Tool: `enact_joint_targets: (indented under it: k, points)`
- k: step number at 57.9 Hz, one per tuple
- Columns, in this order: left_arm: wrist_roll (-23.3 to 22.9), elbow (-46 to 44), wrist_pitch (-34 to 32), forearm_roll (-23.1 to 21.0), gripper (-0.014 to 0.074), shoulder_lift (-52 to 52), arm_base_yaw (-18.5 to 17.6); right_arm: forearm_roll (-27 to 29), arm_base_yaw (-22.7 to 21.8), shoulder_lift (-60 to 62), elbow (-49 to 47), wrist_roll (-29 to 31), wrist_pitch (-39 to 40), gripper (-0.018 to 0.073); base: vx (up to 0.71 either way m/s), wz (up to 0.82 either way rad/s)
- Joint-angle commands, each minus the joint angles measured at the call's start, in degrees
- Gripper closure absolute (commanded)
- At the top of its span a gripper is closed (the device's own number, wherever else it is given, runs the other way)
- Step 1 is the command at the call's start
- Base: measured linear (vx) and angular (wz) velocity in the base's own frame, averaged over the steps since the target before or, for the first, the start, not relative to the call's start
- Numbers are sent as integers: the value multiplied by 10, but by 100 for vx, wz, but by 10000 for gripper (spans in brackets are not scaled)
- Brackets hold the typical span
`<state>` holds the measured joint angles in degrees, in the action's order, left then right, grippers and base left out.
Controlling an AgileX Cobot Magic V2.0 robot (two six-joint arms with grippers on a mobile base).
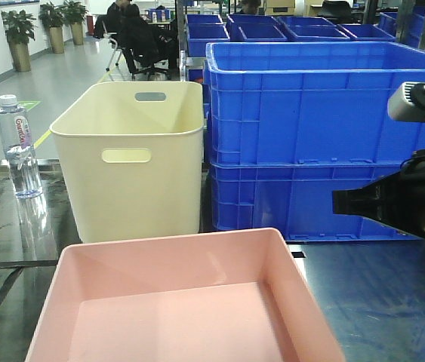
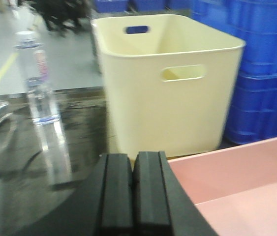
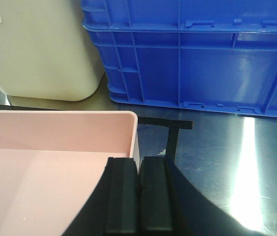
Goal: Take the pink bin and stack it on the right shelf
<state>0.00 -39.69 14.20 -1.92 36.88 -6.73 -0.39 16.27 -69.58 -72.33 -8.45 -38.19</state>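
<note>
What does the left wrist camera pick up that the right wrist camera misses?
Only the left wrist view shows the water bottle and the open top of the cream bin. Only the right wrist view shows the black tape mark on the steel shelf. Both show the pink bin, blue crates, and jaws pressed together.

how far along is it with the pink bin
Hard to call. The pink bin sits flat on the dark steel surface, in front of the cream bin. Both the left gripper and right gripper are shut, gripping nothing, well above the table. Whether grabbing is still ahead isn't shown.
</note>
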Motion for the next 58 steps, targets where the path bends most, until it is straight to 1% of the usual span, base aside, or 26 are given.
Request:
enact_joint_targets:
  k: [1,2,5,9,13,17,23,28,30,32,34,44,50,58]
  points:
    - [-85,86,-113,63,601,-80,32,-6,-3,15,-18,7,41,572,0,0]
    - [-92,107,-118,72,601,-105,43,-6,-3,15,-18,7,41,572,0,0]
    - [-107,153,-121,78,601,-148,61,-6,-3,15,-18,7,41,572,0,0]
    - [-107,209,-113,78,601,-205,81,-6,-3,15,-18,7,41,572,0,0]
    - [-107,265,-105,78,601,-259,90,-6,-3,15,-18,7,41,572,0,0]
    - [-107,319,-104,77,601,-321,90,-6,-3,15,-18,7,41,572,0,0]
    - [-107,377,-120,76,601,-390,90,-6,-3,15,-18,7,41,572,0,0]
    - [-107,410,-142,77,601,-372,90,-6,-3,15,-18,7,38,572,0,0]
    - [-107,421,-137,77,601,-366,90,-6,-3,15,-18,7,37,572,0,1]
    - [-107,422,-124,77,601,-359,90,-6,-3,13,-18,7,37,572,0,1]
    - [-107,420,-95,77,601,-355,90,-6,-3,13,-18,7,37,572,0,0]
    - [-107,420,-39,77,601,-350,90,-6,-3,13,-18,7,38,572,0,0]
    - [-107,420,-24,77,601,-350,90,-6,-3,13,-18,7,37,572,0,0]
    - [-107,420,-24,77,601,-350,90,-6,-3,13,-18,7,37,572,0,0]
